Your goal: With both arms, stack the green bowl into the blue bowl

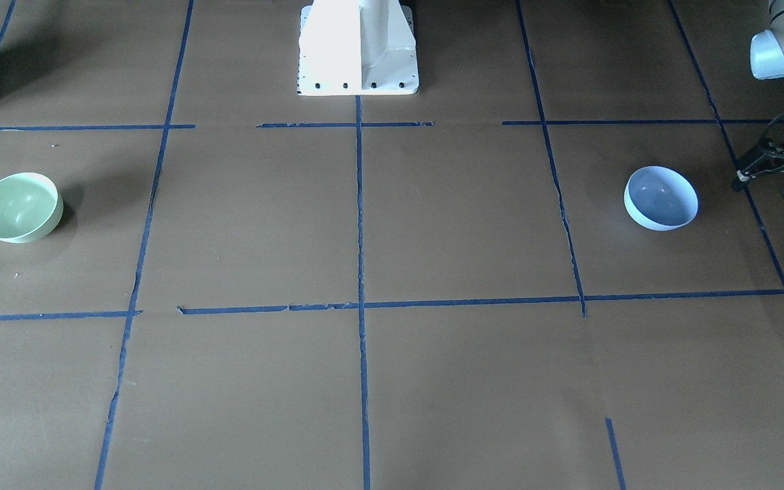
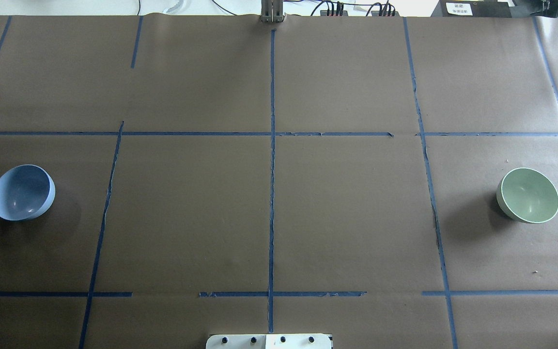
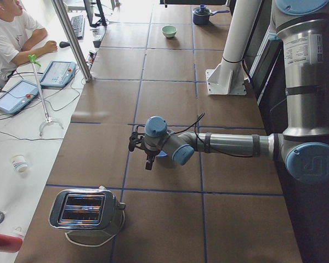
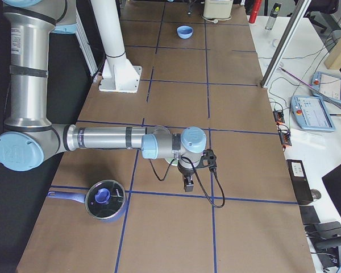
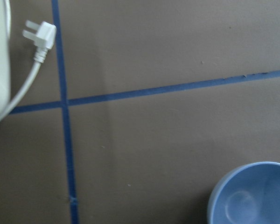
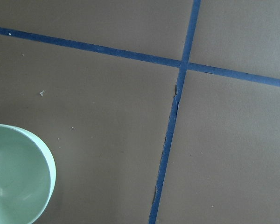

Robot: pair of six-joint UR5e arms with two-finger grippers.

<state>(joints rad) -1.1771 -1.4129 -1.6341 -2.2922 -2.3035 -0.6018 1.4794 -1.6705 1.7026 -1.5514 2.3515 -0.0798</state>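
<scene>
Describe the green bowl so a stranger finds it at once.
On the brown table gridded with blue tape, go to the end on the robot's right, middle row. The green bowl sits there; the blue bowl is at the opposite end.

We see a brown table gridded with blue tape. A toaster stands at one end and a blue lidded pot at the other. A white plug lies just beside a tape line. A person sits at a side desk with two tablets, and a paper cup stands nearby.
</scene>
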